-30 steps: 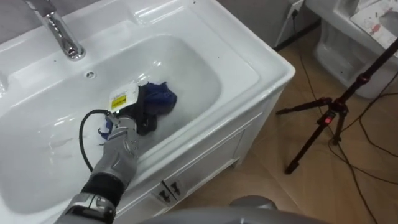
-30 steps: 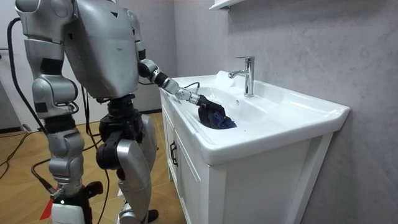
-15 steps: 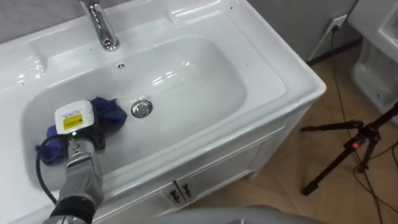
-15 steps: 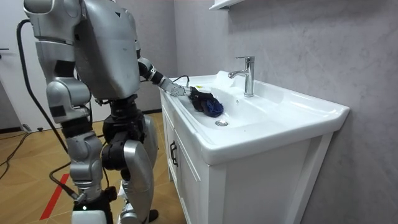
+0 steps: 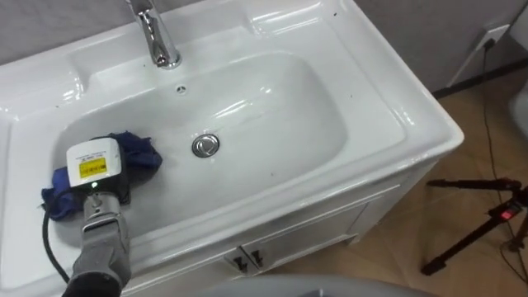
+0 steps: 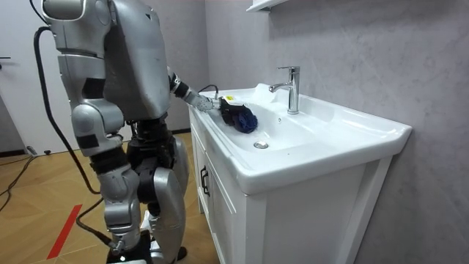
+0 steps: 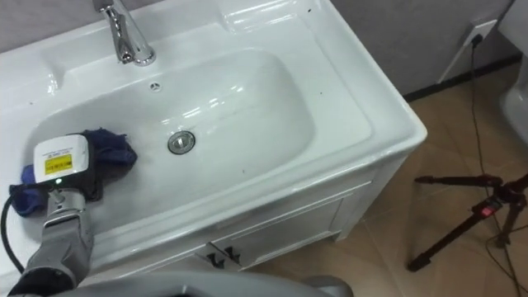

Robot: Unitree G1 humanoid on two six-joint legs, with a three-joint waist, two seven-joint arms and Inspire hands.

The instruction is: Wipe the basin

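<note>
Left hand [image 5: 102, 186] set on crumpled blue cloth [image 5: 140, 153] at left end of glossy white rounded basin [image 5: 280, 107], near round metal drain [image 5: 205, 146] and chrome tap [image 5: 157, 37]; grasp state hidden, cannot tell.

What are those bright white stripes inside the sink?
Reflected light: in the left eye view it streaks the glossy basin near the drain; the right eye view shows the same streaks; in the room view the faucet gleams too.
</note>
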